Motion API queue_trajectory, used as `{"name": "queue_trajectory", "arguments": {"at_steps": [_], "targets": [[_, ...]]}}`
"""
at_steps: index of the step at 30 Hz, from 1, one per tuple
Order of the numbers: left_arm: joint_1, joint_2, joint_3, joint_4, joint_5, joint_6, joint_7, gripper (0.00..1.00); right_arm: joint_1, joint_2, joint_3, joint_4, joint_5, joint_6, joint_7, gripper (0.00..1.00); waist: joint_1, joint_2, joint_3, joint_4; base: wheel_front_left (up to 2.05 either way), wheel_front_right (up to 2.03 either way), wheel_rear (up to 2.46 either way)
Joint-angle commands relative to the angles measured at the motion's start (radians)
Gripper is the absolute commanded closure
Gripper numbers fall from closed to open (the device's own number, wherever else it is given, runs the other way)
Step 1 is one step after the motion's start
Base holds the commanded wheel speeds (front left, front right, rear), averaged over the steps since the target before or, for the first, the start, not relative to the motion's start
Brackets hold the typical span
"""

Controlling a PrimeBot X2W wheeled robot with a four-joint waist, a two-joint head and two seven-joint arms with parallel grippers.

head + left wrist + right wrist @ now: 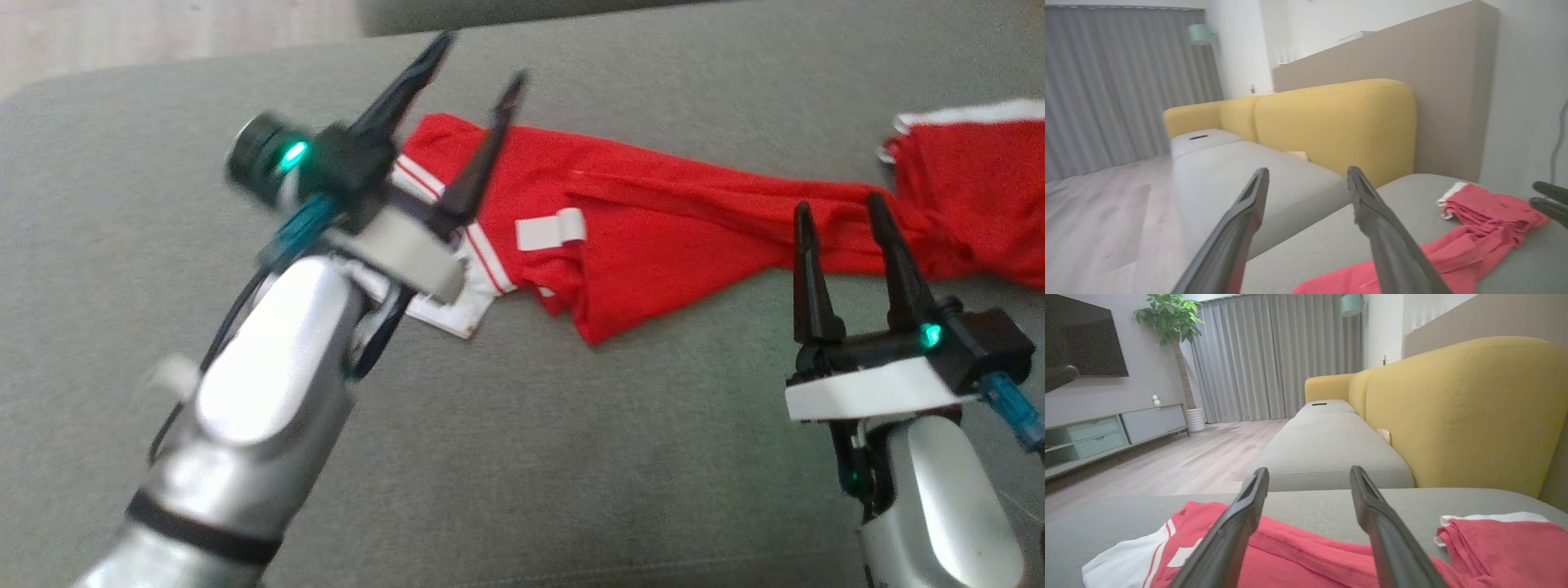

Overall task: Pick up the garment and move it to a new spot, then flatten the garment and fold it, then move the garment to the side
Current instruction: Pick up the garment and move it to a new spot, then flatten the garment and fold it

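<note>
Plainly, left hand (pixel 482 57) and right hand (pixel 838 204) gape over the garment (pixel 653 220) (red)

Bare grey cushion (pixel 522 457) lies open on the robot's side of the red garment (pixel 653 229); a yellow backrest (pixel 1453 408) rises beyond the cushion

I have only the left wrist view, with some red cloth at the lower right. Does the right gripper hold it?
Observer: No. The right gripper is open and holds nothing; it is by the garment's near edge.
Operator: What lies below my left gripper?
Observer: The left gripper, open, shows over the white end with red stripes.
Operator: Is the garment flat?
Observer: No, it is a long creased strip, its right end bunched.
</note>
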Motion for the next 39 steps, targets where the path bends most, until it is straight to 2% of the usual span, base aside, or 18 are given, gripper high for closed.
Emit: {"name": "queue_trajectory", "arguments": {"at_steps": [1,5,9,15,21,26,34,39], "targets": [[0.018,0.039,0.067,-0.054,-0.012,0.015,-0.005,0.00,0.010,0.000,0.016,-0.028,-0.009,-0.001,-0.011,0.00,0.0000,0.0000,-0.044,0.055,0.00,0.00,0.00],[0.148,0.082,0.147,-0.128,-0.011,0.033,-0.005,0.00,0.033,0.000,0.005,-0.028,-0.019,-0.001,-0.010,0.00,0.0000,0.0000,-0.070,0.093,0.00,0.00,0.00],[0.280,0.094,0.217,-0.200,0.000,0.047,-0.005,0.00,0.058,0.000,-0.005,-0.034,-0.023,-0.001,-0.008,0.00,0.0000,0.0000,-0.088,0.120,0.00,0.00,0.00],[0.457,0.053,0.301,-0.278,0.028,0.062,-0.005,0.00,0.097,0.000,-0.017,-0.045,-0.024,-0.001,-0.005,0.00,0.0000,0.0000,-0.108,0.142,0.00,0.00,0.00],[0.586,-0.009,0.365,-0.308,0.054,0.053,-0.005,0.00,0.130,0.000,-0.019,-0.046,-0.016,-0.001,-0.002,0.00,0.0000,0.0000,-0.125,0.153,0.00,0.00,0.00],[0.618,-0.041,0.393,-0.310,0.076,0.028,-0.005,0.00,0.137,0.000,-0.014,-0.047,-0.018,-0.001,0.004,0.00,0.0000,0.0000,-0.130,0.157,0.00,0.00,0.00],[0.594,-0.063,0.416,-0.304,0.099,-0.005,-0.005,0.00,0.127,0.000,0.001,-0.054,-0.030,-0.001,0.016,0.00,0.0000,0.0000,-0.114,0.164,0.00,0.00,0.00],[0.579,-0.070,0.413,-0.287,0.098,-0.018,-0.005,0.00,0.083,0.000,0.106,-0.049,-0.060,-0.001,0.039,0.00,0.0000,0.0000,-0.079,0.194,0.00,0.00,0.00]]}}
